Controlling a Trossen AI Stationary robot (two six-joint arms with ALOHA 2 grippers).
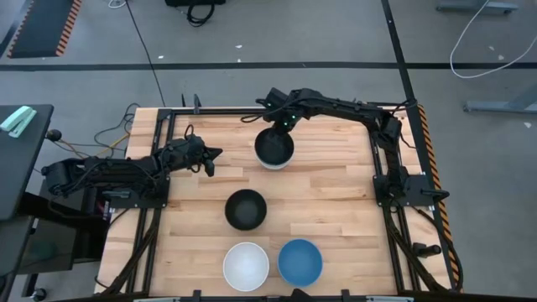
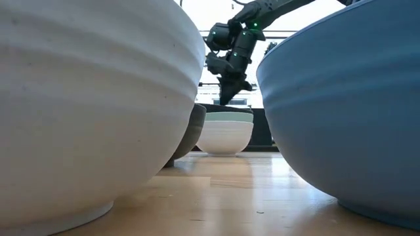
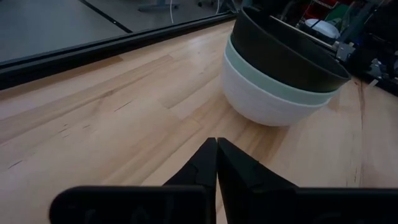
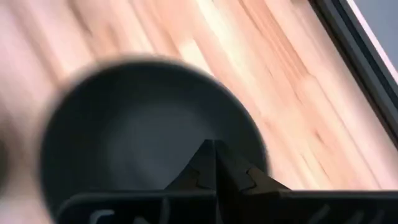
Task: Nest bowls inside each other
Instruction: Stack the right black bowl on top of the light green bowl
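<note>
Here, on the pale wooden butcher-block table [image 1: 336, 201], a stack of three small round smooth bowls stands toward the far edge: a white bowl [image 3: 264, 106] at the bottom, a pale mint green bowl [image 3: 273, 84] nested in it, and a black bowl [image 3: 286, 56] seated on top, its dark hollow facing up. The low view shows the same stack, white body under a thin green band and a dark rim.

The right tool [image 1: 278, 126] hangs just above the far rim of the stack, its two dark fingers pressed together and holding nothing; in the right wrist view the joined fingertips [image 4: 214, 163] point down over the black bowl's hollow. The left tool [image 1: 210, 161] lies low over the table to the left of the stack, apart from it, its fingers also brought together to a closed point with nothing between them, aimed toward the stack.

Near the middle of the table a second black bowl [image 1: 246, 209] sits alone, upright. At the near edge a second white bowl [image 1: 246, 266] and a blue bowl [image 1: 299, 262] stand side by side, close but not nested; both loom large at the sides of the low view. Black metal frame rails [image 1: 386, 168] border the table on the left and right.
</note>
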